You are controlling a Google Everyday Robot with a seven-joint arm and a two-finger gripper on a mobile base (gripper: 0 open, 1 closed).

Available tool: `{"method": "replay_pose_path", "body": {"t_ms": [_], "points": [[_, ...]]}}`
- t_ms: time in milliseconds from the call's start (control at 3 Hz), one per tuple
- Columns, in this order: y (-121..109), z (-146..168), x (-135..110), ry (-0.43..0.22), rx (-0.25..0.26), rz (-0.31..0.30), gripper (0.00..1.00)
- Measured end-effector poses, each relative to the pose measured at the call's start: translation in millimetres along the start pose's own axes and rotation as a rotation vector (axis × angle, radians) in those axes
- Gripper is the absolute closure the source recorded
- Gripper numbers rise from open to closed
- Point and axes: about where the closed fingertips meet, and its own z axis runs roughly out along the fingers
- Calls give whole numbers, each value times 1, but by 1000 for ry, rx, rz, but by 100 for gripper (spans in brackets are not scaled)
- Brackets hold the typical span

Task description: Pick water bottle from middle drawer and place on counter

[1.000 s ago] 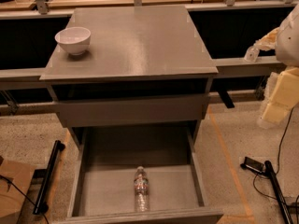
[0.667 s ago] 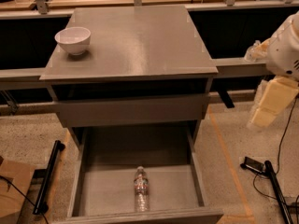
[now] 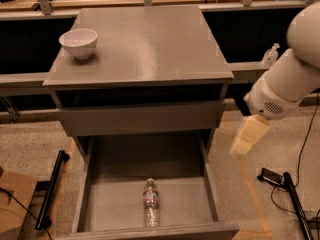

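The water bottle (image 3: 151, 202) lies on its side on the floor of the open middle drawer (image 3: 112, 204), near the drawer's front, white cap pointing to the back. The grey counter (image 3: 150, 39) tops the cabinet above it. My gripper (image 3: 246, 136), a cream-coloured piece at the end of the white arm (image 3: 287, 76), hangs to the right of the cabinet, just outside the drawer's right wall and above it. It holds nothing that I can see and is well apart from the bottle.
A white bowl (image 3: 78, 42) stands on the counter's left side. A clear pump-top dispenser (image 3: 270, 54) sits behind my arm on the right. A black bar (image 3: 52, 189) lies on the floor left of the drawer; cables and a black stand (image 3: 287, 186) lie at right.
My arm and gripper have swung left and down, from the far right edge of the view toward the drawer's right side. The bottle, drawer and bowl have not moved.
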Motion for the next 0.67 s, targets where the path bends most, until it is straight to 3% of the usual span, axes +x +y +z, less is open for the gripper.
{"method": "replay_pose_path", "body": {"t_ms": [667], "points": [[2, 16, 3, 28, -17, 26, 0]]}}
